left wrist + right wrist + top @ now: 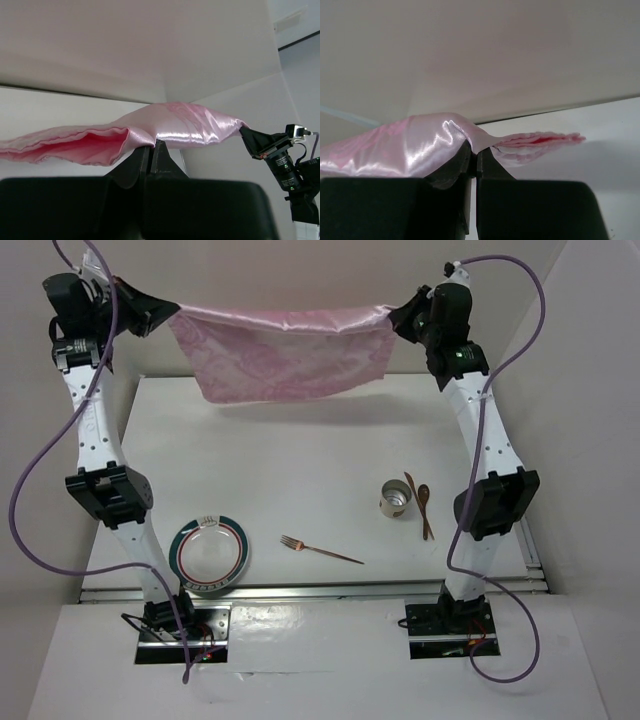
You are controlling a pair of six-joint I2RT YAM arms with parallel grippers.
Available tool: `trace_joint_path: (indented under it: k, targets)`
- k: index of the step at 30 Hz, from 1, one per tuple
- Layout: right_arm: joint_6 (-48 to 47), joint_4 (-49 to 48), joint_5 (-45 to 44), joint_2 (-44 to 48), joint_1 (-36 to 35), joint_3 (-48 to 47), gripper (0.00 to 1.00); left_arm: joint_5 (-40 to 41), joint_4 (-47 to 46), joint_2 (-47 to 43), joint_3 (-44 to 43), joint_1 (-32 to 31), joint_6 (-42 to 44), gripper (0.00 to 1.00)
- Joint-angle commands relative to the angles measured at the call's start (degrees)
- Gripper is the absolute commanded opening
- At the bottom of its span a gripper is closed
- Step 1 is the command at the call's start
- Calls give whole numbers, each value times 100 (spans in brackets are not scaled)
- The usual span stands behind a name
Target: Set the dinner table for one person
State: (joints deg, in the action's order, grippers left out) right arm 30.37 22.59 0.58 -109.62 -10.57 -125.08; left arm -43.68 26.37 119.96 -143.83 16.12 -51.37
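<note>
The left gripper (152, 147) is clamped shut on one top corner of the pink cloth (285, 350). The cloth hangs stretched above the far side of the table (300, 450), and the right gripper (474, 152) pinches its other corner. On the table's near side lie a plate (210, 552), a fork (320, 550), a cup (396, 500) and two utensils (425, 505).

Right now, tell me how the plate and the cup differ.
The plate is wide and flat with a green-banded rim; the cup is small with upright walls. The plate lies by the left arm; the cup stands by the right arm, beside brown utensils. Both are round and rest on the dinner table.
</note>
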Motion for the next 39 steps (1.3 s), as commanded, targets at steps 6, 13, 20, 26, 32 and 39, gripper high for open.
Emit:
trace_joint_path:
  k: [6,13,20,26,32,39]
  targets:
    - [48,-562,215,977,134,2077,0,-677,-607,-936,2307,173,285,0]
    - [540,-730,1055,2242,134,5048,23,-449,402,-2352,5324,172,1559,7]
    - [427,0,612,3095,81,6144,89,841,1844,-2856,5895,225,2351,86]
    - [-127,0,643,2623,81,5205,70,1546,1968,-2347,4928,-231,2412,74]
    - [-294,518,1032,813,-226,3617,17,1932,1775,-1179,4382,-891,2211,5]
    - [-365,1071,768,-787,-648,2560,2,2811,1652,-35,3968,-1225,2106,0]
